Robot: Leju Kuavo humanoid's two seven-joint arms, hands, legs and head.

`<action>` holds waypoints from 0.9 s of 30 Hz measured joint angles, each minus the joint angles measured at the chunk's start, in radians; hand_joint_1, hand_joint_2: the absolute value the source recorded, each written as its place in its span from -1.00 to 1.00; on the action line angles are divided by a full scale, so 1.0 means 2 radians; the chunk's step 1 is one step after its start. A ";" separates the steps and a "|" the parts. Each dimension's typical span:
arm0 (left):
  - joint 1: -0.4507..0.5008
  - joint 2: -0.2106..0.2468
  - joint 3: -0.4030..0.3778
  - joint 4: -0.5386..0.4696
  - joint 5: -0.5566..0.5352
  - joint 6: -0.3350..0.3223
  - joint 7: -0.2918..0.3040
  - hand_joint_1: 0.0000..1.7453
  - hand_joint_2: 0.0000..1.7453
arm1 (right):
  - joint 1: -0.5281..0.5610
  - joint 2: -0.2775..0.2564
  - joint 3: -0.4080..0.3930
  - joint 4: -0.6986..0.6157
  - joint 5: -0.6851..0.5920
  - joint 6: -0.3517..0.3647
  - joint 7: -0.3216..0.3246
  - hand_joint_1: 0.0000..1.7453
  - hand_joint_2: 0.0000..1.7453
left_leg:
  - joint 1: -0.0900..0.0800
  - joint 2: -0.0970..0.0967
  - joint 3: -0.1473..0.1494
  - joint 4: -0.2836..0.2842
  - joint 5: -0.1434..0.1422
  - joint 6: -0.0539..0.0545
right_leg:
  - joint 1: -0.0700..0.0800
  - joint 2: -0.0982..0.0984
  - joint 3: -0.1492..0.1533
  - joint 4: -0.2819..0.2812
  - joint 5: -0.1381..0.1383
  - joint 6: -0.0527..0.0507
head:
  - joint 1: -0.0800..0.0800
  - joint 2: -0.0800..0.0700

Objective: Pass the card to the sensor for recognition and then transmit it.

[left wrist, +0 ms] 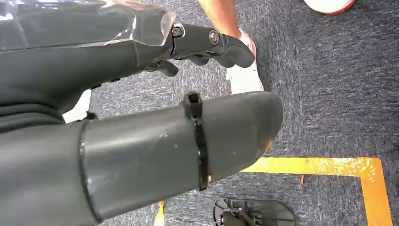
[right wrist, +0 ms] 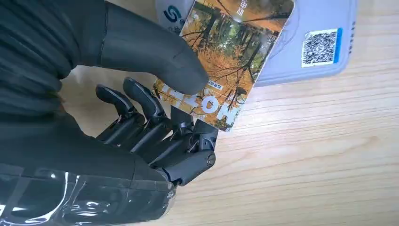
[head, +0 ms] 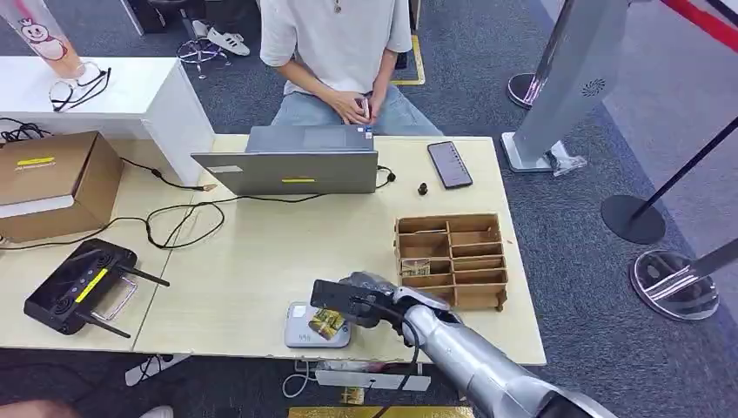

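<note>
We are at the scanning step: our right hand (right wrist: 141, 117) pinches the card (right wrist: 226, 61) with thumb and fingers (right wrist: 141, 101), holding it over the grey sensor (head: 306, 331) at the near worktop (head: 261, 252) edge, and next we likely pass it on.

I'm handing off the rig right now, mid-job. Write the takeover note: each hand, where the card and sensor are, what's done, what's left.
Right hand: pinches the card between thumb and fingers, holding it over the sensor at the table's near edge.
Left hand: holds nothing, hanging over the carpet.
Card: its far end overlaps the grey sensor pad; whether it touches cannot be told.
Done: card picked up and brought to the sensor.
Left: confirm recognition, then pass the card on. A person sits across the table behind the laptop; the wooden organizer stands right of the hand.
</note>
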 joint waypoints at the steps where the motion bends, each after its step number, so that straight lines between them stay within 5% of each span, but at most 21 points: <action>1: 0.000 0.000 0.000 0.000 0.000 0.000 0.000 -1.00 -1.00 | -0.001 0.001 0.001 0.002 0.000 -0.002 0.001 1.00 1.00 | 0.000 0.000 0.000 0.000 0.000 0.000 | 0.000 0.000 0.000 0.000 0.000 0.000 | 0.000 0.000; 27: 0.000 0.000 -0.004 0.000 -0.002 -0.004 0.000 -1.00 -1.00 | -0.007 0.004 0.009 0.016 0.007 -0.013 -0.009 1.00 1.00 | 0.000 0.000 0.000 0.000 0.000 0.000 | 0.000 0.000 0.000 0.000 0.000 0.000 | 0.000 0.000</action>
